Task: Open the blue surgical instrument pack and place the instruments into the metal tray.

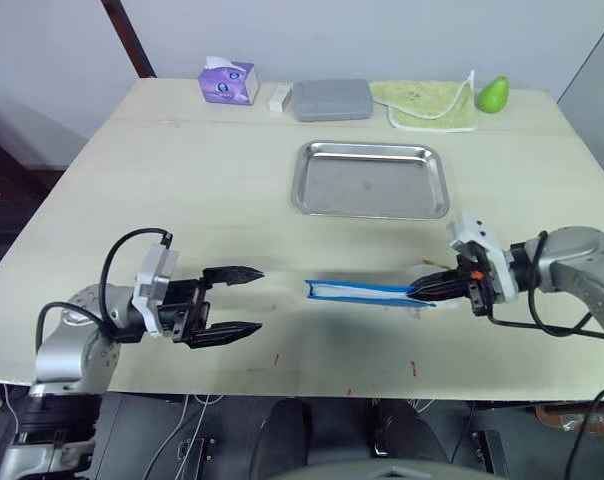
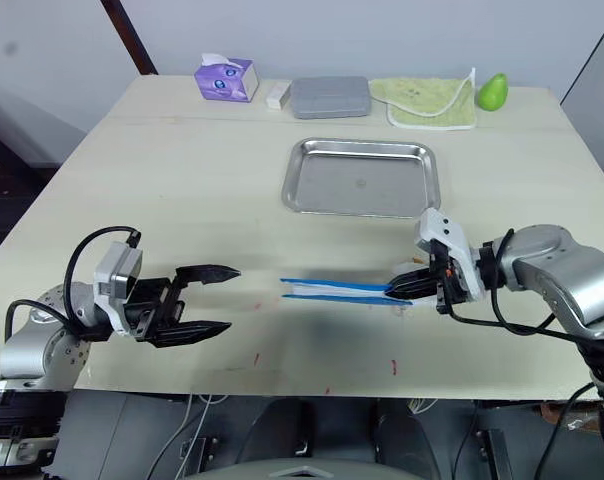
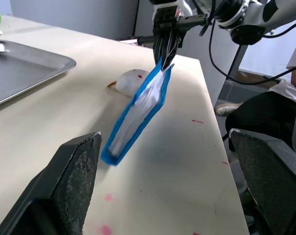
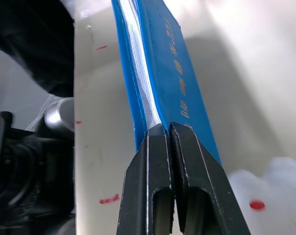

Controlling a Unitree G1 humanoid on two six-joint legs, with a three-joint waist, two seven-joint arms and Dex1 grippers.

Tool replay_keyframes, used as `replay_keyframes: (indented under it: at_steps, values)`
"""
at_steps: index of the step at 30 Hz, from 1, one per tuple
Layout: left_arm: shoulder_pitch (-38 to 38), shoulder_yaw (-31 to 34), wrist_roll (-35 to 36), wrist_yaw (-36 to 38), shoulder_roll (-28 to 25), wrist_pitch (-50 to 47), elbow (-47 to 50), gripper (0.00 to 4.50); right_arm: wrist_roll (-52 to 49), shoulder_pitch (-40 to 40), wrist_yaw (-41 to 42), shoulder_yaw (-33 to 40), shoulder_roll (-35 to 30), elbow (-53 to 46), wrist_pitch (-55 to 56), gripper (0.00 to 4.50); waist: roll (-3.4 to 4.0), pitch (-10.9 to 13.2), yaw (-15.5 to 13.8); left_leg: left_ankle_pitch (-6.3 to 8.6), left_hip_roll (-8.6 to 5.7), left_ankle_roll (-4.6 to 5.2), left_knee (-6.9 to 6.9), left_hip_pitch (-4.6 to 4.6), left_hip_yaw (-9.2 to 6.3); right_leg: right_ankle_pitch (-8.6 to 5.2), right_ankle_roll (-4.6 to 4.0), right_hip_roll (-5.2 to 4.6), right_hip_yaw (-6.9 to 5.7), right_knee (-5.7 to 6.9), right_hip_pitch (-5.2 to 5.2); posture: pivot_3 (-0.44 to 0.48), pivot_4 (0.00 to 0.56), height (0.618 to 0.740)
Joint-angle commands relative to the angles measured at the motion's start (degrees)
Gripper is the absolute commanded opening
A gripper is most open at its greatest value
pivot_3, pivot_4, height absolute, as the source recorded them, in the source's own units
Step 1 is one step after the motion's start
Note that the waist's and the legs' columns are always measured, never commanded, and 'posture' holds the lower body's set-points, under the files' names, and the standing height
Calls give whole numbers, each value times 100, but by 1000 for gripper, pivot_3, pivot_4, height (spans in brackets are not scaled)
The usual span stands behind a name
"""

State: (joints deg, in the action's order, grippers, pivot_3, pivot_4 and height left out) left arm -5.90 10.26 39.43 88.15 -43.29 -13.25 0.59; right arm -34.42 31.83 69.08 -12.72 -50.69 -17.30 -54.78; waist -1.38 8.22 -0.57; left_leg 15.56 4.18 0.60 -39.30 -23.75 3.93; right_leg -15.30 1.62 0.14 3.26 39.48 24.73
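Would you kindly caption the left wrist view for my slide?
Right gripper holds the blue surgical instrument pack on edge beside the metal tray.

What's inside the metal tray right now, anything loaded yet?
Nothing: the metal tray shows bare steel. The blue surgical instrument pack is still folded, pinched at one end by the right gripper, so its contents are hidden.

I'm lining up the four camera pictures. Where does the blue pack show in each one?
Left eye: the pack is low and centre-right, its right end in the right gripper.
Right eye: low centre, in front of the tray.
Left wrist: centre, tilted, hanging from the right gripper.
Right wrist: top centre, clamped.
Shared landmark: the right gripper's shut jaws.
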Motion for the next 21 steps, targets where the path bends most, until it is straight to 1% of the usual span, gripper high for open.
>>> replay_keyframes:
  at_steps: [1, 6, 10, 18, 21]
  values:
    - [-111, -26, -77, 86, 52, 154, -99, 4500, 134, 230, 262, -209, 46, 320, 157, 9, 0, 0, -9, 0, 0, 0, 0, 0, 0, 0, 0, 0, 0, 0, 0, 0, 150, 736]
    - [-431, -278, -303, 28, 163, 194, -348, 4500, 389, 420, 510, -445, 120, 761, 430, 9, 0, 0, -19, 0, -1, 0, -2, -1, 0, 0, 0, -3, -3, 0, -1, 0, 150, 736]
    - [-791, -510, -584, -88, 381, 382, -586, 4500, 643, 558, 674, -608, 175, 1097, 679, 9, 0, -1, -12, 0, -1, 0, -2, 1, 1, 1, 0, -1, -2, 2, -1, 0, 150, 736]
    - [-1165, -831, -791, -63, 724, 454, -825, 4500, 744, 633, 742, -631, 258, 1195, 703, 9, 0, -1, -11, 0, -1, 0, -3, 1, 0, 1, 0, 0, -2, 5, -1, 0, 150, 736]
    - [-1364, -947, -918, -88, 932, 682, -1033, 3685, 781, 633, 748, -631, 272, 1191, 684, 0, 0, -1, -11, 0, -1, 0, -4, 1, 0, 1, 0, -1, -2, 6, -1, 0, 150, 736]
